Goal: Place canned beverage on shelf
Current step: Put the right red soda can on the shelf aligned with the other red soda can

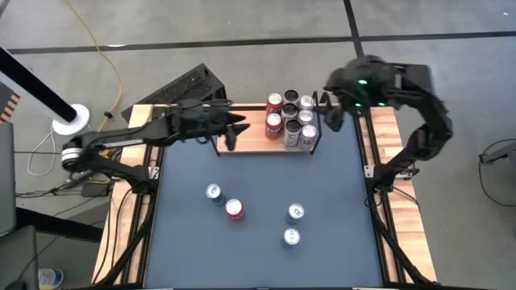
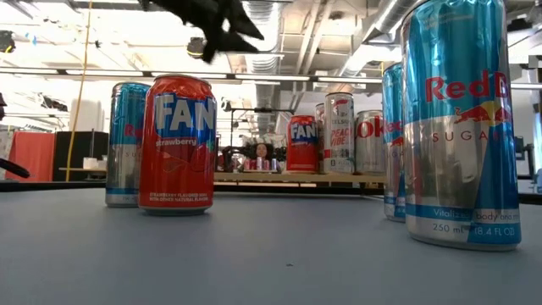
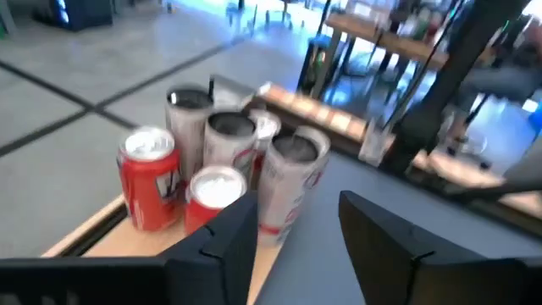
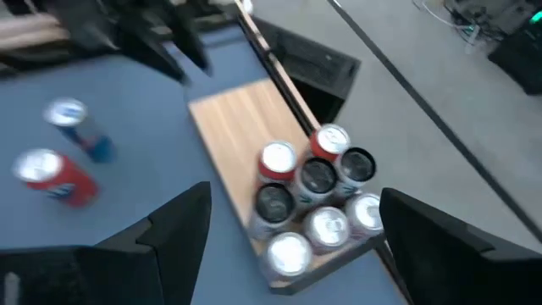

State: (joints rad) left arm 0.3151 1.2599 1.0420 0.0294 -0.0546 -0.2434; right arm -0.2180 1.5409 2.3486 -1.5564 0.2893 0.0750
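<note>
The shelf (image 1: 252,134), a light-wood board with a black wire frame, stands at the table's far edge. Several red and silver cans (image 1: 292,121) stand upright on its right end, also seen in the left wrist view (image 3: 222,161) and the right wrist view (image 4: 318,199). My left gripper (image 1: 235,129) hovers open and empty over the shelf's bare left part (image 4: 233,135), pointing toward the cans. My right gripper (image 1: 330,114) hangs open and empty, raised above the shelf's right end. On the table stand a red can (image 1: 235,209) and three blue cans (image 1: 214,192), (image 1: 296,212), (image 1: 291,237).
In the low view, the red can (image 2: 176,144) and blue cans (image 2: 127,144), (image 2: 457,127) stand close in front, with the shelf (image 2: 271,179) behind them. A dark box (image 1: 189,84) lies beyond the table's far left corner. Wooden rails (image 1: 403,193) edge the dark table top.
</note>
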